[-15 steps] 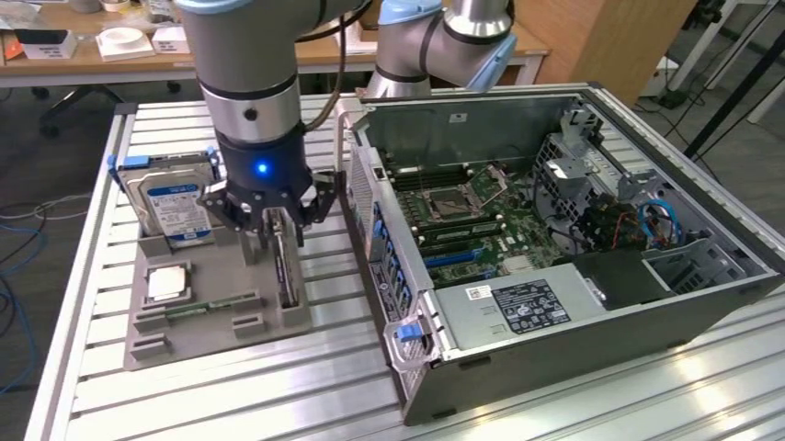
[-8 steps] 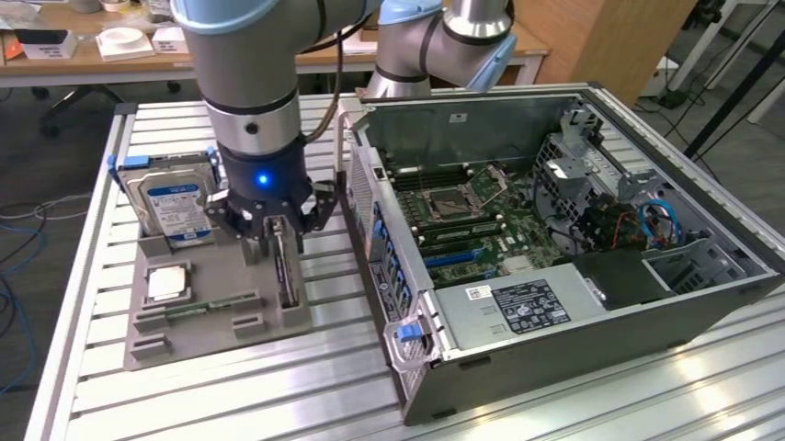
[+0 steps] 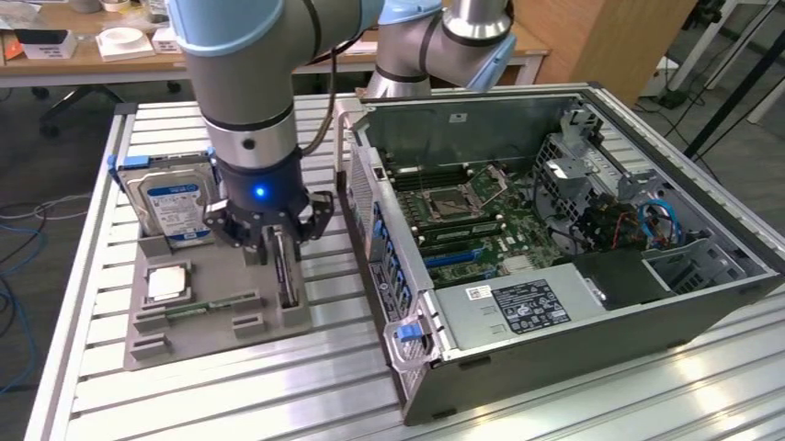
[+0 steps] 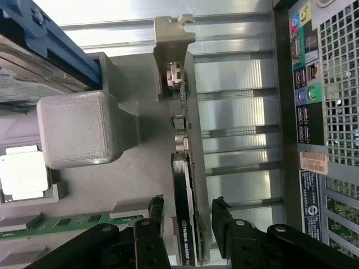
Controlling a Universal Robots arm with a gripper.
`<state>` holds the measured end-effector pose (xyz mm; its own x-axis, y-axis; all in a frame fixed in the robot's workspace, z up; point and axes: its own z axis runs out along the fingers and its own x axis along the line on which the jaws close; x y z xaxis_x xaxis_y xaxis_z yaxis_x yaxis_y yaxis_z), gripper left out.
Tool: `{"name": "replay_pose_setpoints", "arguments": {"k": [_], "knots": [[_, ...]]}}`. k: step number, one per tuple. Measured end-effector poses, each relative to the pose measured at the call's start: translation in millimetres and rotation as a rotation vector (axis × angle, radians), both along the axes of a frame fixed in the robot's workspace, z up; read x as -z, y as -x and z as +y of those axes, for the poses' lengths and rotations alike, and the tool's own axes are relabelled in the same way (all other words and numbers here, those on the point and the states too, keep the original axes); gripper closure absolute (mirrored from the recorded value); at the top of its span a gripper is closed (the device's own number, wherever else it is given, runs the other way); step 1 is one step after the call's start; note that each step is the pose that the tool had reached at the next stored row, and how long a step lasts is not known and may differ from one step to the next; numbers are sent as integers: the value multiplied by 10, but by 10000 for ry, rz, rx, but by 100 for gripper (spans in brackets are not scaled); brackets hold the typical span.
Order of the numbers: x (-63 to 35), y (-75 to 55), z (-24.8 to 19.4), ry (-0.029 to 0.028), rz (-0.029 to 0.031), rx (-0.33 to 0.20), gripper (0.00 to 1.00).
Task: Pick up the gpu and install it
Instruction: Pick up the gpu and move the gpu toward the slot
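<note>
Hovering low over the gray fixture [image 3: 215, 326], gripper [image 3: 279, 241] [image 4: 188, 206] spread wide, straddling the gpu [image 3: 289, 276] [image 4: 188, 140] without pinching it. Standing on edge in a slot along the fixture's edge nearest the open computer case [image 3: 552, 303], bracket end lying toward the hard drive [image 3: 172, 207].

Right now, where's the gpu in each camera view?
Exterior view: gpu stands on edge in the grey holder, inside the open gripper.
Wrist view: gpu on edge between the fingers, beside the computer case.
Shared landmark: the silver processor chip in the holder.
</note>
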<state>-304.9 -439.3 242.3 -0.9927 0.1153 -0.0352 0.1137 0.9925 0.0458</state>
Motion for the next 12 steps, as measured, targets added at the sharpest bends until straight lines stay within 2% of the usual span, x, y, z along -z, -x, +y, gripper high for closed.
{"name": "replay_pose_setpoints", "arguments": {"k": [5, 9, 12], "knots": [[87, 5, 14, 0, 1, 11, 53], [94, 4, 30, 0, 7, 8, 53], [94, 4, 68, 1, 8, 10, 53]]}}
